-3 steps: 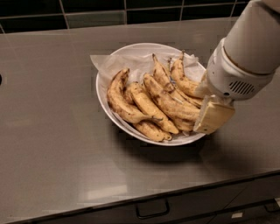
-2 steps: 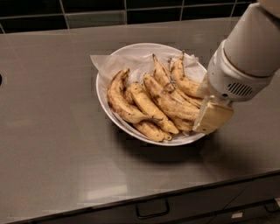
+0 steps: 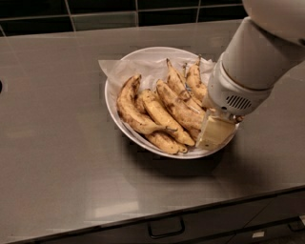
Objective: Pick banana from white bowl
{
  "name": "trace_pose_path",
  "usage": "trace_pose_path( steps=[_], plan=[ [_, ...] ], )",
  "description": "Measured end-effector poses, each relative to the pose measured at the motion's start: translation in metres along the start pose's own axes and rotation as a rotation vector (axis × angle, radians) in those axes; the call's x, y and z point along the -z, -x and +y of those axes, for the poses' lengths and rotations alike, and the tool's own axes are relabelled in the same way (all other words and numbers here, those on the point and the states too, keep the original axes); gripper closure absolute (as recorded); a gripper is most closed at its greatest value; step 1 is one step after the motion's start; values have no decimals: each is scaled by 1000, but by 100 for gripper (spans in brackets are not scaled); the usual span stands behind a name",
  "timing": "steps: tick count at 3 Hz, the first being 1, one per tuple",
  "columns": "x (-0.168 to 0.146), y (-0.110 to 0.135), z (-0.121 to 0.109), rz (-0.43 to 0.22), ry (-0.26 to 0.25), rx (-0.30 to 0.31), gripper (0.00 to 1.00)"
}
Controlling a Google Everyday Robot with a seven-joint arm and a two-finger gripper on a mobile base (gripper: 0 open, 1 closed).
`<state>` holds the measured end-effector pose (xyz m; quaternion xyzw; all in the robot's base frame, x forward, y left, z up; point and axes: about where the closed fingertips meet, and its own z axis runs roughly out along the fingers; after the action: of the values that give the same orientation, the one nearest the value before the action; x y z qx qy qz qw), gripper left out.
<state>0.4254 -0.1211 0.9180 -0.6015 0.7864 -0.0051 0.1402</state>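
Note:
The white bowl [image 3: 143, 56], lined with crumpled white paper, stands on the grey counter and holds several speckled yellow bananas. The longest banana [image 3: 129, 108] lies along the bowl's left side, curving from a dark tip at the back to a thin dark stem near the middle. My gripper [image 3: 214, 132] hangs from the white wrist [image 3: 238, 90] over the bowl's right front rim, its cream tip down beside the rightmost bananas. It is well right of the long banana. Nothing shows as held.
The grey counter [image 3: 57, 143] extends around the bowl. A dark tiled wall [image 3: 95, 9] runs along the back. Drawer fronts with a handle [image 3: 166, 228] sit below the counter's front edge.
My gripper and wrist have shifted a little left, further over the bowl's right rim. The bowl and bananas have not moved.

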Motion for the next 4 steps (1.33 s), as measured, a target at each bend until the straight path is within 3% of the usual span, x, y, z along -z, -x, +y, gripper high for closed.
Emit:
trace_pose_path(
  steps=[1, 4],
  plan=[
    [-6, 9, 4, 5, 8, 7, 36],
    [-6, 9, 4, 5, 8, 7, 99]
  ],
)
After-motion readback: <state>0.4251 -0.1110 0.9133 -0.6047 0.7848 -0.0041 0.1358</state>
